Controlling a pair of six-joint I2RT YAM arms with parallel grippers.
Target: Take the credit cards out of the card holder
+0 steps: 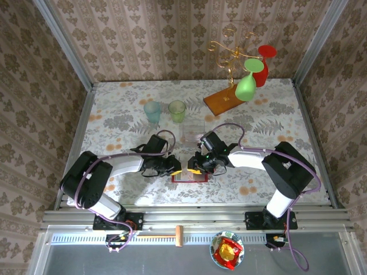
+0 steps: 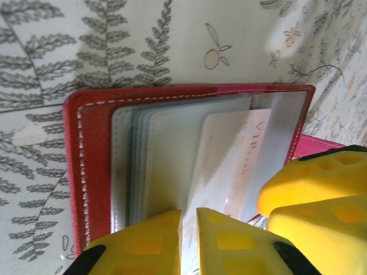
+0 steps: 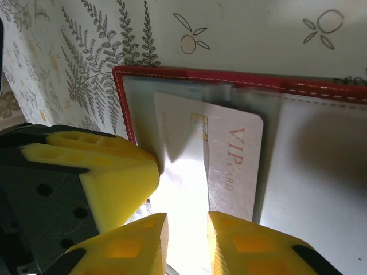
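Toward the back of the flowered worktop (image 1: 114, 97), upper centre of the overhead view, stand a pale blue cup (image 1: 152, 112), a green cup (image 1: 177, 110) and a clear rectangular box. To their right lies a wooden board (image 1: 221, 102) with a gold wire stand (image 1: 229, 54) carrying a green glass (image 1: 246, 85) and a red glass (image 1: 262, 66). All of these sit well apart from the work below centre, and nothing lies between them and the two arms.

There the red card holder (image 1: 189, 177) lies open and flat, with both arms meeting over it.

In the left wrist view its clear sleeves fan out, and a pale card (image 2: 229, 160) printed "VIP" sticks partway out of one.

The left fingers (image 2: 163, 235) are drawn almost together, with just a slit between them at the sleeve edge. I cannot tell whether they actually pinch it.

The right fingers (image 3: 152, 235) stand a little apart at the bottom of their view, tips at the near end of the card. Its glossy face shows through the gap, and they do not seem to clamp it
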